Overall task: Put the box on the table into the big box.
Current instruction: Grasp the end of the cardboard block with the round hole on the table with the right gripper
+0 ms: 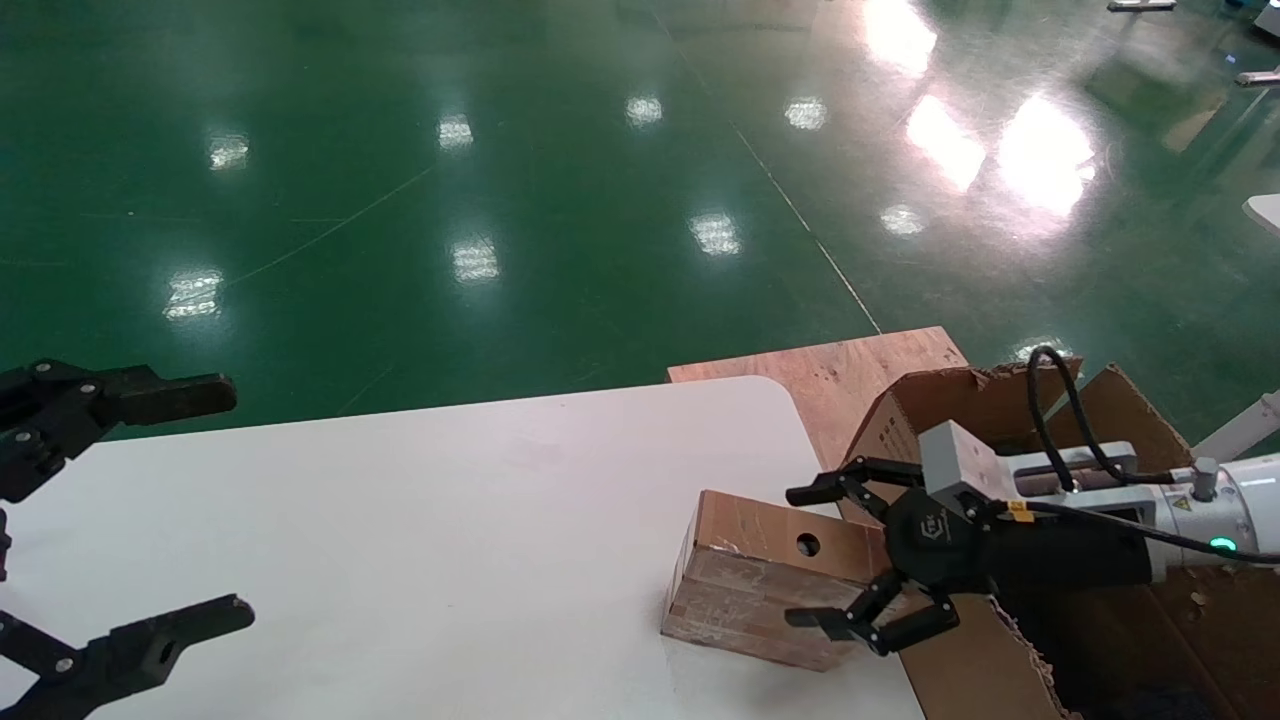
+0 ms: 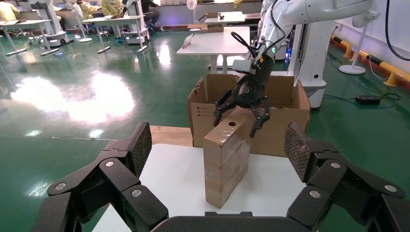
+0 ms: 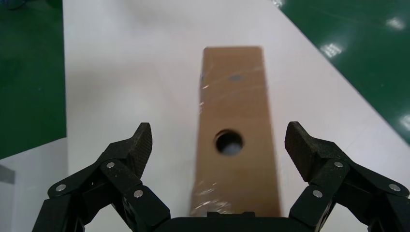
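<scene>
The box (image 1: pixel 765 580) is light brown and stands on its long edge near the right rim of the white table (image 1: pixel 450 520), its narrow holed face turned up. My right gripper (image 1: pixel 803 556) is open and straddles the end of the box nearest the big box, one finger on each side with a gap to the cardboard. The right wrist view has the box (image 3: pixel 237 121) running away between the open fingers (image 3: pixel 138 145). The big box (image 1: pixel 900 410), a torn brown carton, stands just beyond the table's right edge. My left gripper (image 1: pixel 225 505) hangs open over the table's left end.
A brown plywood board (image 1: pixel 830 365) lies under the big box, past the table's rounded corner. Shiny green floor surrounds the table. In the left wrist view the box (image 2: pixel 226 159) stands before the big box (image 2: pixel 203 113), with other tables and a white robot base behind.
</scene>
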You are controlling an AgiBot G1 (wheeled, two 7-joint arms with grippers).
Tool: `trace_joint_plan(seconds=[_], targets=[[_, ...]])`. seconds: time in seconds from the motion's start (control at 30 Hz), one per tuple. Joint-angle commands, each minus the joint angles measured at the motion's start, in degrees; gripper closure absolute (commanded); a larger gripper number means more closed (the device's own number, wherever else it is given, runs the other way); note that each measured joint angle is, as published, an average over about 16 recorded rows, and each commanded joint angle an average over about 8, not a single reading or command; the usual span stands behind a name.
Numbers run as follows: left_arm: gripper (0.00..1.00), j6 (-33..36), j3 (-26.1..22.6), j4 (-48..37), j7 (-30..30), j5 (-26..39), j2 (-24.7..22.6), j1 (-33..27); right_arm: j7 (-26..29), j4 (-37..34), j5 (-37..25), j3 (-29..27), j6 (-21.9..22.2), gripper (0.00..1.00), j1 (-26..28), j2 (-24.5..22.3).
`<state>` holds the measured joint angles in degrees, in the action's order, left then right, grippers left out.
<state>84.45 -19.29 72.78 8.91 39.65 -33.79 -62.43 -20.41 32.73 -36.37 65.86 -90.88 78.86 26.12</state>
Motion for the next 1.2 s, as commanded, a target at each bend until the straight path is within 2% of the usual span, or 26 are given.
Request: trace_joint_plan(seconds=[0.03, 0.6, 1.2], targets=[[0.00, 0.00, 0.00, 0.00, 0.00, 0.00, 0.00, 0.00, -0.32, -0.58, 0.14, 0.23, -0.02, 0.00, 0.80, 0.45], [0.00, -0.01, -0.02, 0.00, -0.01, -0.01, 0.01, -0.01, -0.05, -0.36, 0.85, 4.93, -0.21, 0.00, 4.21, -0.28], [0.00, -0.02, -0.04, 0.00, -0.02, -0.03, 0.02, -0.01, -0.10, -3.04, 0.05, 10.28, -0.14, 0.00, 8.35, 1.05]])
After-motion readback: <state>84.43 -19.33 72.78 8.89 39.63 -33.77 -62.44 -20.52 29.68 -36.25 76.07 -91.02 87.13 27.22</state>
